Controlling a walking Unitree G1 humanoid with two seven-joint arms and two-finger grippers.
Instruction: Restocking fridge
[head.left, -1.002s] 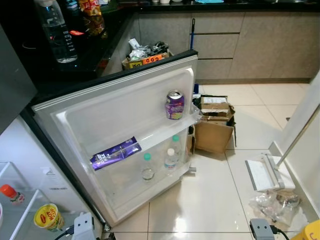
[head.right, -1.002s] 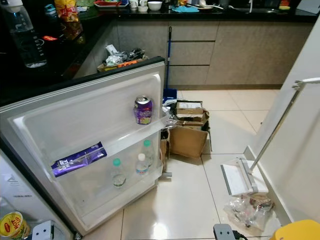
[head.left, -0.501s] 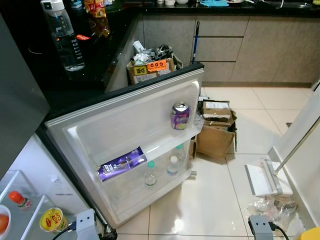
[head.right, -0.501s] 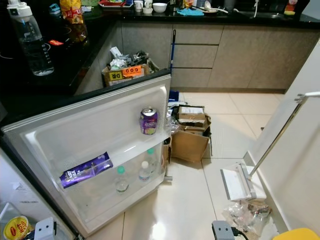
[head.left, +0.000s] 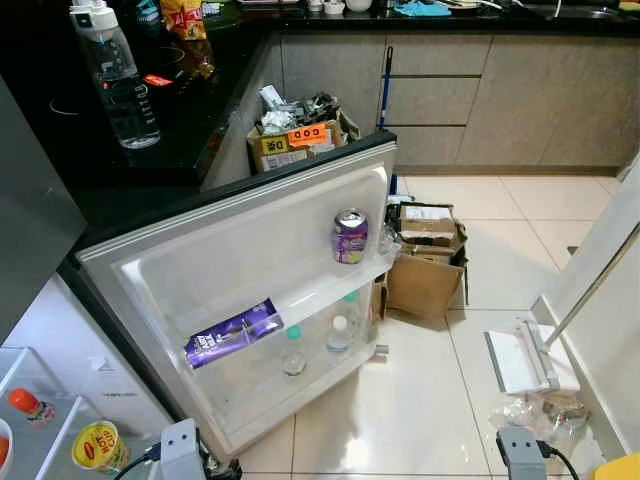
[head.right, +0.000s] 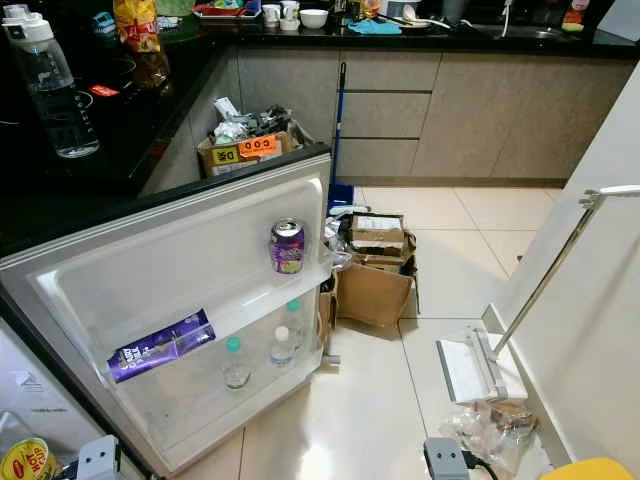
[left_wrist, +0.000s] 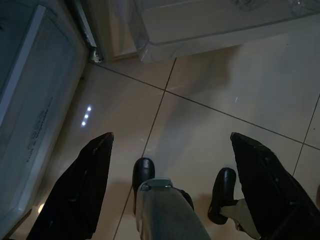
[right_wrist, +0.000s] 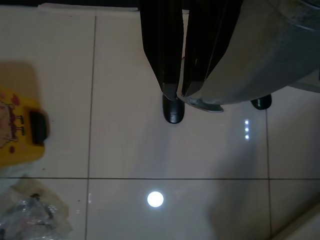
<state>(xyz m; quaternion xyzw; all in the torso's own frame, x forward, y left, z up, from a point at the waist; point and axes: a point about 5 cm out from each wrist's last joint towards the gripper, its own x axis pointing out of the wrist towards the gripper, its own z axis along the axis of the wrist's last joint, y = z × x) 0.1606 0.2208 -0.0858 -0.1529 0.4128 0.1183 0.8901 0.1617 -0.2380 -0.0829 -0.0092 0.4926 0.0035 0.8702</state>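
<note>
Right now I see the fridge door (head.left: 240, 260) swung wide open, a purple can (head.left: 349, 236) standing on its upper shelf and a purple packet (head.left: 232, 334) lying beside it, small bottles (head.left: 338, 334) on the shelf below. Cardboard boxes (head.left: 425, 262) sit on the floor just past the door. My left pincer (left_wrist: 170, 165) hangs over the tiles, fingers apart; my right pincer (right_wrist: 177, 75) has its fingers together.

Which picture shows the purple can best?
The left eye view: the can stands upright on the door shelf, near the middle, label clear. The right eye view shows the same can, slightly smaller. The wrist views look down at floor tiles.
</note>
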